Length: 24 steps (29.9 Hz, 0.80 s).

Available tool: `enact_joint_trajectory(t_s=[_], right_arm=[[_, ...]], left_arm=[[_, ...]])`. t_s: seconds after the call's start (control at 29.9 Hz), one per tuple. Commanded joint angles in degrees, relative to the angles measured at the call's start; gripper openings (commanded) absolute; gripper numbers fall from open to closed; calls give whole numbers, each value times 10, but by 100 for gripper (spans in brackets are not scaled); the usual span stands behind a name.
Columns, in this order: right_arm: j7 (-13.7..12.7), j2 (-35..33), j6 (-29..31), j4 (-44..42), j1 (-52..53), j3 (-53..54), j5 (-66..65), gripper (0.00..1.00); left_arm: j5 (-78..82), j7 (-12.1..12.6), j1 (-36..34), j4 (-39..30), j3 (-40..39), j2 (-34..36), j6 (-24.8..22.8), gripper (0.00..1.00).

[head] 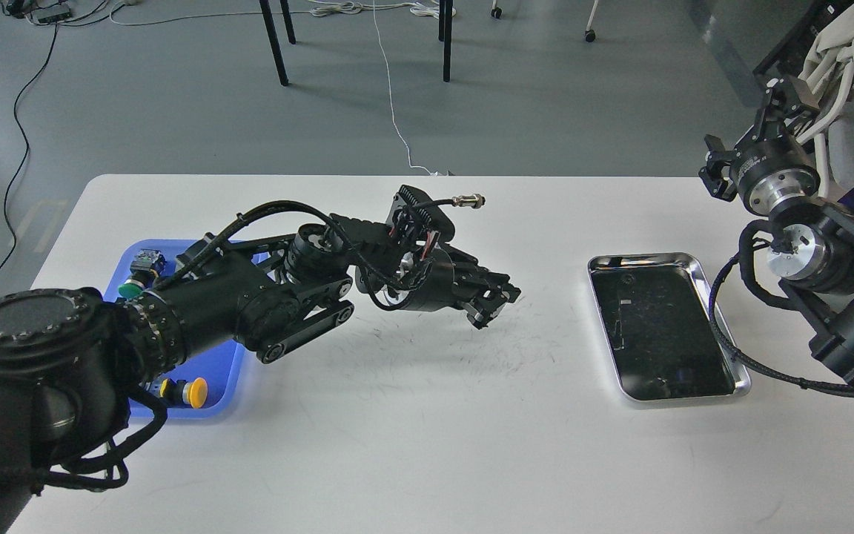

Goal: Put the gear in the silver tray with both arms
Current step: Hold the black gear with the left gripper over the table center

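— Left gripper [492, 302]: where's it at?
— Over the white table [397, 445], betw the blue tray [230, 363] & the silver tray [723, 326], nearer the silver one. Fingers look pressed together w/ a small silvery bit at the tips; can't tell what it is
— Right gripper [777, 96]?
— Up at the far right edge, off the table. It's spread wide open
— Silver tray?
— Flat on the table's right side, dark mirror bottom. Blue tray's at left, yellow button part [193, 390] in it, partly behind the left arm
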Motion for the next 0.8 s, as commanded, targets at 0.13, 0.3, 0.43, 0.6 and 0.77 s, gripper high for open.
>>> enact_joint_trajectory(t_s=[0.13, 0.3, 0.43, 0.6, 0.77], right_arm=[[0, -3, 0, 0, 1, 0, 0, 98], [1, -1, 0, 0, 1, -15, -1, 98], [2, -1, -1, 0, 3, -21, -1, 98], [2, -1, -2, -1, 7, -22, -1, 98], [2, -1, -1, -8, 8, -25, -1, 98]], left_arm=[[-3, 0, 24, 4, 4, 0, 1, 14], [-3, 0, 39, 3, 1, 0, 3, 15], [-3, 0, 59, 4, 1, 0, 5, 16], [-3, 0, 73, 4, 0, 0, 5, 17], [-4, 0, 75, 5, -2, 0, 6, 20]])
